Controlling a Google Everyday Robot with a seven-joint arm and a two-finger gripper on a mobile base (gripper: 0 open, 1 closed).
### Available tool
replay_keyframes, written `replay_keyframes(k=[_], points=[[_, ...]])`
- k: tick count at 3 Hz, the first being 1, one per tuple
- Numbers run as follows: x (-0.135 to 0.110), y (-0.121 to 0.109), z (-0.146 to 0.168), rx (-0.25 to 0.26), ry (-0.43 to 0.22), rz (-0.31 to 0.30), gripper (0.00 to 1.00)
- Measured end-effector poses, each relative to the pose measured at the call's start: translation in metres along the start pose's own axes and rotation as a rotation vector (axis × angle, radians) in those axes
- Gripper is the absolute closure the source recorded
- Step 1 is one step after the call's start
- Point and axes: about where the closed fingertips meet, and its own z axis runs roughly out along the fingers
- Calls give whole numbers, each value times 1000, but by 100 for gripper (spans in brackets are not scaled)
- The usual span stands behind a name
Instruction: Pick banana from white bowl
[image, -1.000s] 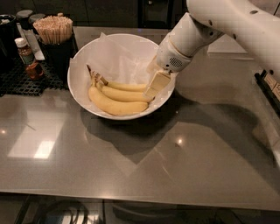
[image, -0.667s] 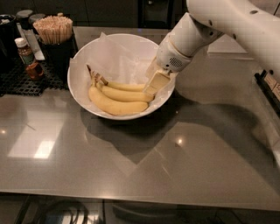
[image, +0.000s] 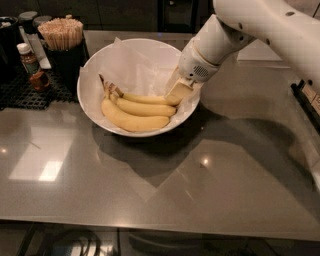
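A large white bowl (image: 90, 95), lined with crinkled white paper, stands on the grey counter at the back left. Three joined yellow bananas lie in it, stems pointing up and left. The banana (image: 147, 99) on the inner curve is the topmost and thinnest of them. The two fatter ones (image: 132, 121) lie in front of it. My gripper (image: 178, 91) reaches down from the white arm at the upper right. It sits inside the bowl's right side, right at the far tip of the banana. Whether it holds the fruit does not show.
A black holder of wooden sticks (image: 61, 32) and a small brown bottle (image: 30, 59) stand on a black mat (image: 22, 95) left of the bowl. A dark object (image: 306, 95) sits at the right edge. The counter's front edge runs along the bottom.
My gripper has closed partway at the banana's tip. The bananas and bowl have not moved.
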Motion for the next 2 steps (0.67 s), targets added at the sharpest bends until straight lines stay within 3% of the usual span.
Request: replay_keyframes(k=[1,2], points=[[0,0,0,0,0,0,49],[0,0,0,0,0,0,54]])
